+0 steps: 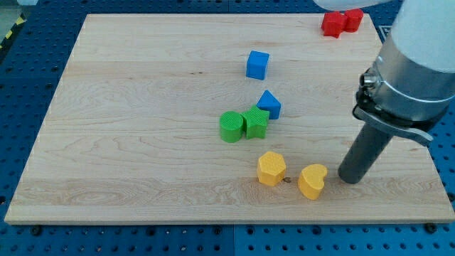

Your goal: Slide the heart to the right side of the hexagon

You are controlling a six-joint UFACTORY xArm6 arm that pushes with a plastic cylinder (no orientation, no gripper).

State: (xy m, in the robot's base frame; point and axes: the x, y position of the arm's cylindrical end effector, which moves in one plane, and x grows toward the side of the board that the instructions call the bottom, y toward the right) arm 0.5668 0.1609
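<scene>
A yellow heart [313, 180] lies near the view's bottom, just right of a yellow hexagon [271, 168], with a small gap between them. My tip [350, 178] rests on the board just right of the heart, close to it but apart. The rod rises up and to the right into the grey arm body.
A green cylinder [230, 126] and a green star-like block [255, 122] touch at mid-board, with a blue triangular block [269, 104] against them. A blue cube [257, 65] sits higher up. Two red blocks [340, 21] lie at the top right edge.
</scene>
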